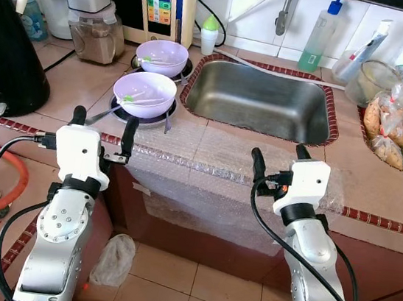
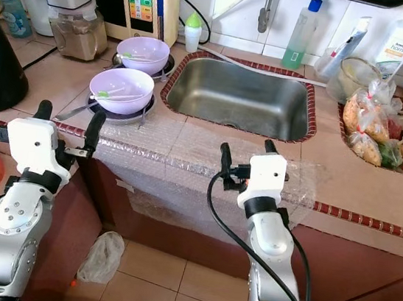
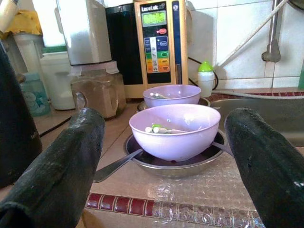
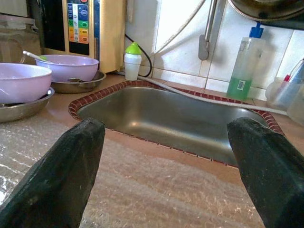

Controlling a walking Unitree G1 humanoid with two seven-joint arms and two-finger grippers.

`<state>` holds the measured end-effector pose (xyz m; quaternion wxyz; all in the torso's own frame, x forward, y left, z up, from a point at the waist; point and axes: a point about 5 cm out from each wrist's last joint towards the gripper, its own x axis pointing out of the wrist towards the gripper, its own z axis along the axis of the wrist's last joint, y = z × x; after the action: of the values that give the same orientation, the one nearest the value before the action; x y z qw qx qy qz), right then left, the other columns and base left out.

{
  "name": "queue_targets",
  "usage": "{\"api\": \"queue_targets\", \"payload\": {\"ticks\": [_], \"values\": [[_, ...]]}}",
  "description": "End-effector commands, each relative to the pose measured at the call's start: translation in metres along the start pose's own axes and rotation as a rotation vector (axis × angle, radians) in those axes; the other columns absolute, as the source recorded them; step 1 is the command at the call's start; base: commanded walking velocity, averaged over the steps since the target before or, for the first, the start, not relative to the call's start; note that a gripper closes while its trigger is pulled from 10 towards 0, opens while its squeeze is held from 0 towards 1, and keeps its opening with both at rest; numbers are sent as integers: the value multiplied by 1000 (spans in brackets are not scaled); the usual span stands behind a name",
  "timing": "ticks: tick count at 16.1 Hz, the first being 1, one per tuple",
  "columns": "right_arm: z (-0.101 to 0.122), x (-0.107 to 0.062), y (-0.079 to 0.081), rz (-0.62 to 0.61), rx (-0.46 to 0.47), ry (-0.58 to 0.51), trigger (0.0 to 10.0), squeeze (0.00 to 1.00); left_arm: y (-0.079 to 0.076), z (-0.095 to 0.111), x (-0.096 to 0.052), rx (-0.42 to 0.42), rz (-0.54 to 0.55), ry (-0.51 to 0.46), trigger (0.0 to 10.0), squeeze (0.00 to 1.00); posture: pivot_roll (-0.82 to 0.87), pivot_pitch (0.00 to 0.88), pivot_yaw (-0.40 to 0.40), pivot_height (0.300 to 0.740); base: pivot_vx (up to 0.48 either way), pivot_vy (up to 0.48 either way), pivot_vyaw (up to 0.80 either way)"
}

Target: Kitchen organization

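Two lilac bowls stand on steel plates left of the steel sink (image 1: 260,99). The near bowl (image 1: 144,94) holds a spoon and green scraps; the far bowl (image 1: 162,57) stands behind it. My left gripper (image 1: 104,127) is open at the counter's front edge, just short of the near bowl (image 3: 174,130). My right gripper (image 1: 281,156) is open over the bubble wrap (image 1: 208,155) in front of the sink (image 4: 166,116). Neither holds anything.
A black kettle (image 1: 6,51) stands at the far left, a blender (image 1: 93,10) and a water unit (image 1: 158,0) at the back. Bottles (image 1: 322,36) line the wall. Bagged food (image 1: 394,127) lies right of the sink. A crumpled bag (image 1: 113,258) lies on the floor.
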<state>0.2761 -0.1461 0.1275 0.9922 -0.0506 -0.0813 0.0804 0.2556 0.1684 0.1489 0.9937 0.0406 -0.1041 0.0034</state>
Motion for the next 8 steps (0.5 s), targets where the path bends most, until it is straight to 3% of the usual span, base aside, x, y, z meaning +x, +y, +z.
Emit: {"api": "queue_targets", "payload": {"ticks": [1,4,8], "values": [[2,3,-1,11,-7,-12,10000,0,-1,7,2,-1,-8,-29,10000,0,34,0,9,740,0,0,0],[3,4,0,21,-6,-16,10000,0,-2,7,1,-8,-10,-30,10000,0,33,0,8,740,0,0,0],[4,4,2,44,-22,-23,10000,0,-4,5,1,-12,-18,-26,10000,0,30,0,7,740,266,0,0]]}}
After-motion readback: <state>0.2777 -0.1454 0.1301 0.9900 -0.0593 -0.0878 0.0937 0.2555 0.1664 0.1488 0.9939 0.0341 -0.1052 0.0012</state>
